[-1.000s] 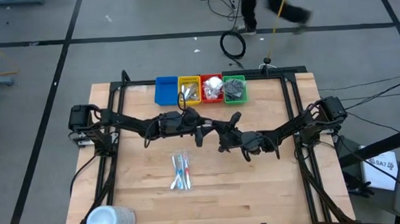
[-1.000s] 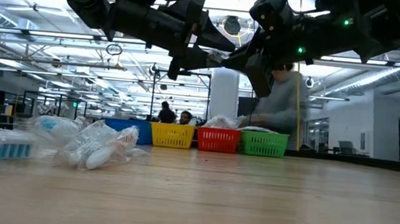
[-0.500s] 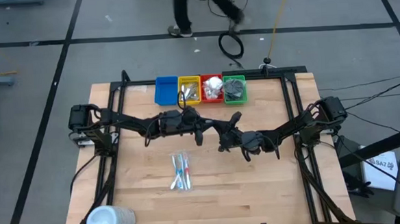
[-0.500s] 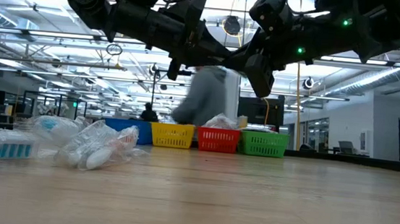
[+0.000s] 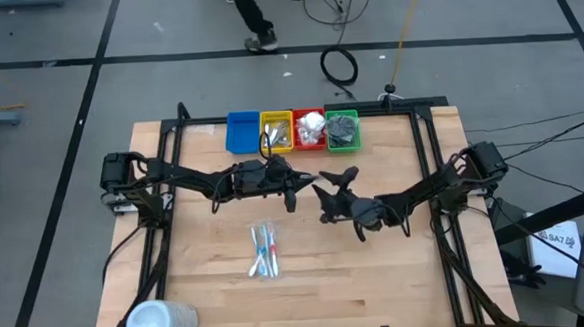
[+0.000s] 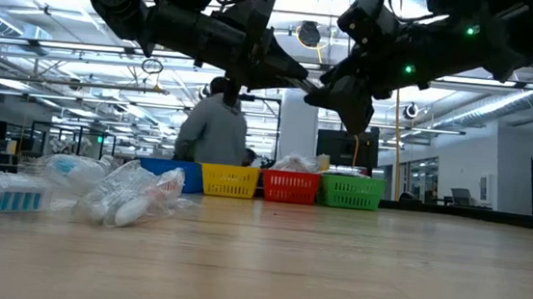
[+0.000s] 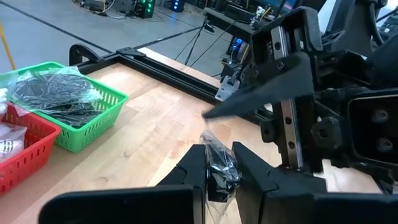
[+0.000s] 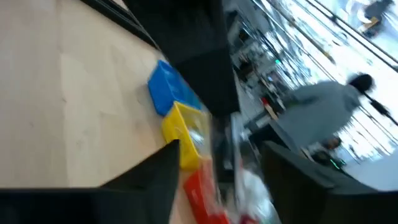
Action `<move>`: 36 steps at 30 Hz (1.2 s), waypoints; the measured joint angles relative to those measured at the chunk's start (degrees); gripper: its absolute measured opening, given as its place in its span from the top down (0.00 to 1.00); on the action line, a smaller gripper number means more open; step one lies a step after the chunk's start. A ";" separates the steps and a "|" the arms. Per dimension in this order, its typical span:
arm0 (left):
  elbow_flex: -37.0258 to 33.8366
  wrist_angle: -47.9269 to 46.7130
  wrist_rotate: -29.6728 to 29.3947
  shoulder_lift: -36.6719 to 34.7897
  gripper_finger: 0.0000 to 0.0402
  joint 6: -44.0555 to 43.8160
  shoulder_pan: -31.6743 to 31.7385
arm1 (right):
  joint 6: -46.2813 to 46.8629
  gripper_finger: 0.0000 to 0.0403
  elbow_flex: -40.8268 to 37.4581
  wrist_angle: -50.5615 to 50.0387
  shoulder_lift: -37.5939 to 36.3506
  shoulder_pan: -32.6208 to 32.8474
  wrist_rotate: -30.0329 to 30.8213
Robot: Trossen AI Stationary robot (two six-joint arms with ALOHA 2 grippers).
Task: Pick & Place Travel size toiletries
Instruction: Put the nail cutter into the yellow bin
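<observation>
A wooden surface in an open industrial hall carries four small bins along its far edge, as a person crosses the floor behind. The item in play, a small dark clear-wrapped toiletry, is pinched between the closed fingers of the left end effector, held above mid-surface, just short of the green bin, which already holds dark items. Over the last second the right end effector has drawn slightly back and apart from the left one, fingers spread and empty; the person behind has walked from right to left. That separation suggests the item now rests with the left arm alone, leaving it free to carry the item to a bin. Still to be sorted, a cluster of slim clear-wrapped blue and red sticks lies on the near-left part of the surface, well apart from both arms. The blue bin, yellow bin and red bin stand left of the green one; a large white cylinder sits at the near-left corner.
</observation>
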 joint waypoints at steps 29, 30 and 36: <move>-0.31 -19.24 -40.30 -5.84 0.91 2.84 -1.49 | 42.45 0.37 -20.41 -30.39 -48.61 7.54 -46.87; -0.31 -19.23 -40.72 -5.84 0.91 2.82 -1.30 | 43.20 0.37 -21.99 -29.86 -50.82 7.52 -46.86; -0.31 -19.37 -41.09 -5.72 0.91 -0.77 3.00 | 46.70 0.41 -28.41 -29.78 -61.80 7.52 -46.86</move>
